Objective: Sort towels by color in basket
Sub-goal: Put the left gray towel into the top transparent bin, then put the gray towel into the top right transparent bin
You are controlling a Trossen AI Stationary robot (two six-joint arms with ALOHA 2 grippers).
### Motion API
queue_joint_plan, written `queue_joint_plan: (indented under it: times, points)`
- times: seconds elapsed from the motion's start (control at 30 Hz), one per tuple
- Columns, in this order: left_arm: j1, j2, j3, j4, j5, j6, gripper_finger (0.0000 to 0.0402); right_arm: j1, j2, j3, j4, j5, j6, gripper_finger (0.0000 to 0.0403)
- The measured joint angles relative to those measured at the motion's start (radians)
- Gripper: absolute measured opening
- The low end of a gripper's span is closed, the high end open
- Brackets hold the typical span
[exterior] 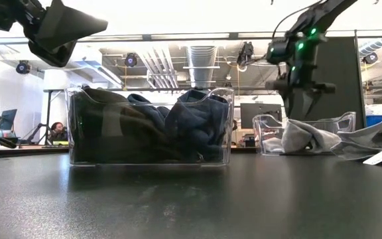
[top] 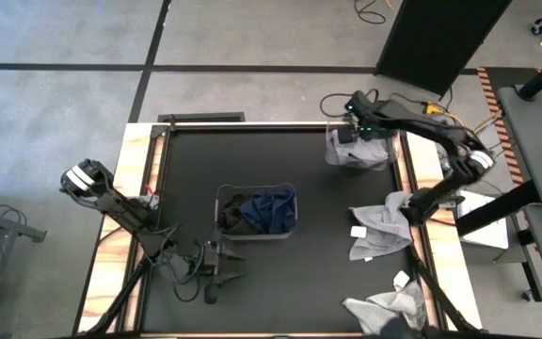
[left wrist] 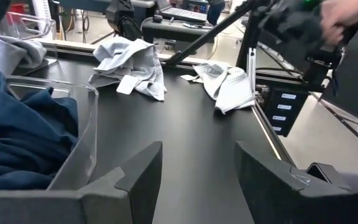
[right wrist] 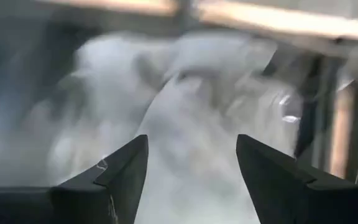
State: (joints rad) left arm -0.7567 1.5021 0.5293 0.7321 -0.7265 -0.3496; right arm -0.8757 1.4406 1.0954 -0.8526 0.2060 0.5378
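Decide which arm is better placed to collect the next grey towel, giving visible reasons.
Right. The right gripper hangs open over the grey bin, near the loose grey towels; the left gripper waits beside the dark-towel bin.

My overhead camera looks straight down on the whole tabletop (top: pixel 290 282). The low one sits at surface level, facing the clear bin (exterior: pixel 150 126) close by, which both share. My left wrist camera looks across toward the grey towels (left wrist: pixel 132 59); my right wrist camera hangs very near grey cloth (right wrist: pixel 185 124).
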Motion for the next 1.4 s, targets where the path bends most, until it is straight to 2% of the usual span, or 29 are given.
queue_joint_plan:
  times: [0.1, 0.27, 0.5, 0.67, 0.8, 1.03, 1.13, 1.3, 1.4]
  points:
    - [0.0, 0.0, 0.0, 0.0, 0.0, 0.005, 0.0184, 0.0, -0.074, -0.006, -0.062, -0.111, -0.012, 0.023]
    - [0.0, 0.0, 0.0, 0.0, 0.0, 0.048, 0.0184, 0.001, -0.098, -0.039, -0.077, -0.196, -0.014, 0.022]
    - [0.001, 0.0, 0.0, 0.008, 0.0, 0.079, 0.0184, -0.002, 0.043, -0.109, 0.047, -0.225, -0.015, 0.0215]
    - [0.001, 0.0, 0.0, 0.008, 0.0, 0.078, 0.0184, -0.004, 0.166, -0.105, 0.173, -0.22, 0.005, 0.0215]
    - [-0.002, 0.0, 0.0, 0.007, 0.001, 0.064, 0.0184, -0.003, 0.194, -0.072, 0.165, -0.193, 0.037, 0.0219]
    - [-0.003, 0.001, 0.0, 0.0, 0.002, 0.053, 0.0184, 0.041, 0.03, -0.018, 0.027, -0.067, 0.047, 0.0235]
    - [-0.003, 0.002, 0.0, -0.001, 0.003, 0.053, 0.0184, 0.1, -0.073, -0.024, -0.024, -0.06, 0.055, 0.0242]
    - [-0.003, 0.002, 0.0, -0.001, 0.003, 0.053, 0.0184, 0.318, -0.233, -0.069, -0.125, -0.072, 0.133, 0.0244]
    - [-0.003, 0.002, 0.0, -0.001, 0.003, 0.054, 0.0184, 0.461, -0.285, -0.117, -0.15, -0.137, 0.187, 0.0239]
